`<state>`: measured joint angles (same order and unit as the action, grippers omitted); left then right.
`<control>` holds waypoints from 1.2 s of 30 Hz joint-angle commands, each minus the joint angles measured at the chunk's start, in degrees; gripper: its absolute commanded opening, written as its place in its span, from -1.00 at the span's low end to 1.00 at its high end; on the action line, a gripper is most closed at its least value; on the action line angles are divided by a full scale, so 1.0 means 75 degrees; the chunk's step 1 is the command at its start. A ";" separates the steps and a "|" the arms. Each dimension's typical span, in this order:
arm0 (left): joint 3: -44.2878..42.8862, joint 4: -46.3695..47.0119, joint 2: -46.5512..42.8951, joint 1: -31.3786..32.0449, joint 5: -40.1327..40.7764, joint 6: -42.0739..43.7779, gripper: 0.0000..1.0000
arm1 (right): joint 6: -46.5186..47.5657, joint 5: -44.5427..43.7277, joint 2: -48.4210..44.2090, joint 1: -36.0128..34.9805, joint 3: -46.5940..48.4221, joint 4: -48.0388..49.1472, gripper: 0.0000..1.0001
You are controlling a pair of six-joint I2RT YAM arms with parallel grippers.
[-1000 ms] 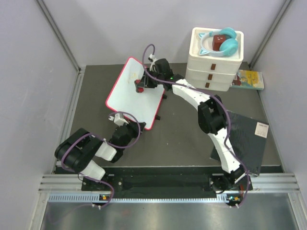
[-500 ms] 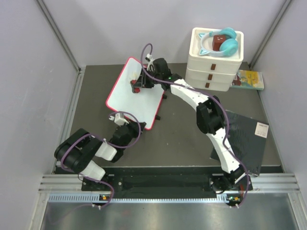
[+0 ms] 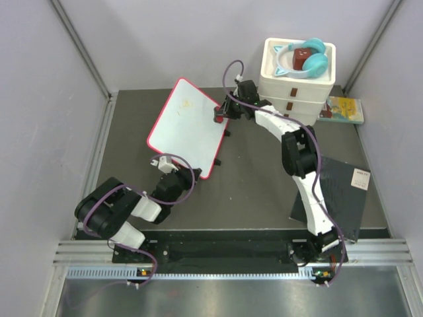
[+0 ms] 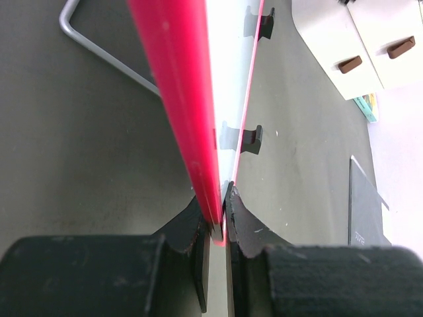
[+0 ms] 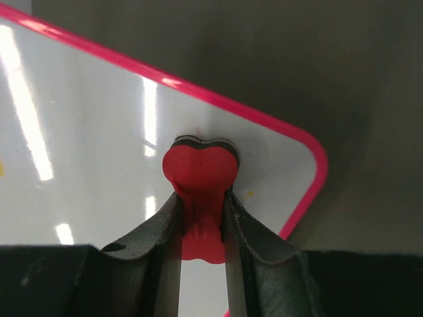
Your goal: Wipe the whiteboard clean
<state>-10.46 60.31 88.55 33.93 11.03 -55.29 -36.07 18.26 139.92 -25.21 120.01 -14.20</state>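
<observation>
The whiteboard [image 3: 185,129], white with a pink-red rim, lies tilted at the left centre and bears a faint yellow scribble [image 3: 187,104] near its far end. My left gripper [image 3: 162,160] is shut on the board's near rim; the left wrist view shows the pink edge [image 4: 178,99] pinched between the jaws of that gripper [image 4: 221,221]. My right gripper [image 3: 221,115] is shut on a red heart-shaped eraser [image 5: 200,172] and presses it on the board [image 5: 99,132] close to the board's rounded right corner. The right gripper [image 5: 201,208] clamps the eraser's stem.
A white drawer stack [image 3: 297,86] with teal headphones [image 3: 305,58] on top stands at the back right, a book [image 3: 345,109] beside it. A dark grey sheet [image 3: 338,191] lies at the right. Black clips [image 3: 227,133] stick out from the board's right edge.
My right gripper has slid the eraser rightward, from the board's upper middle to its right corner. The left gripper and the board have stayed where they were.
</observation>
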 commanded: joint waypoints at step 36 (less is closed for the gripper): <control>0.0363 -0.3518 0.0322 0.0397 0.0276 0.1055 -1.00 | -0.1037 -0.0440 0.0083 -0.1935 0.1600 0.1554 -1.00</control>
<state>-10.96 58.94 87.96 35.83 13.98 -54.61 -41.23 20.78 138.56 -39.38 127.68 -4.62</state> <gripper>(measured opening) 0.143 0.258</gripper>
